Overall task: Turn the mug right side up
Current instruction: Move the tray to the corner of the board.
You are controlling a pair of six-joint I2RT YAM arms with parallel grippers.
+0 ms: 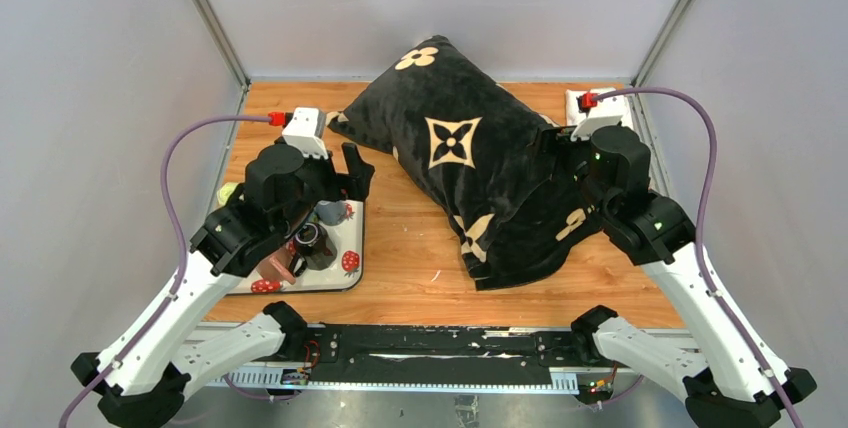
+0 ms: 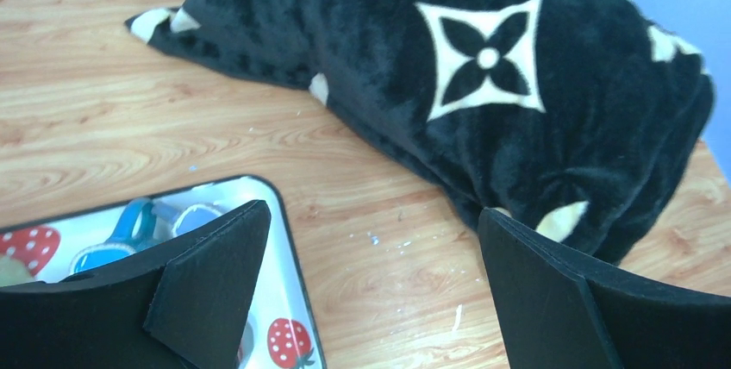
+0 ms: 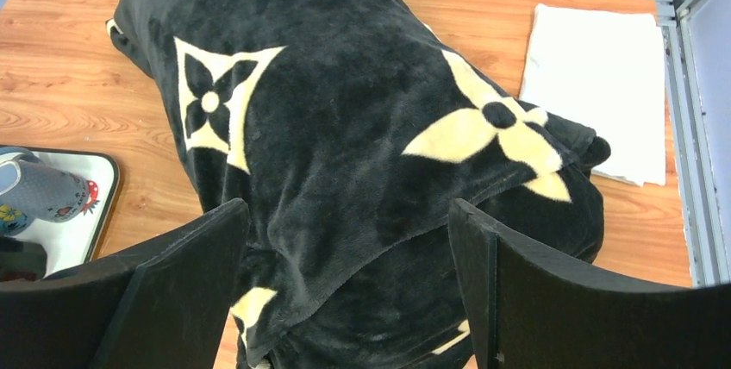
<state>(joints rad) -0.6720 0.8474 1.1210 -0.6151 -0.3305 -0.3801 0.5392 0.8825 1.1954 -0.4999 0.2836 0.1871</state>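
A white tray [image 1: 350,278] with red strawberry prints sits at the left of the wooden table. On it is a grey mug [image 1: 329,213] with small pictures, its base end turned away from the tray; in the right wrist view the grey mug [image 3: 41,192] shows at the far left edge. My left gripper [image 1: 356,174] hovers open high above and behind the tray's far right corner, and in its wrist view the left gripper [image 2: 371,300] frames bare wood with nothing between the fingers. My right gripper [image 3: 349,291] is open over the black blanket.
A black plush blanket [image 1: 470,158] with cream flower marks lies heaped across the middle and right of the table. A black cup [image 1: 311,240] and a pink item [image 1: 276,269] share the tray. A folded white cloth [image 3: 595,84] lies at the far right corner.
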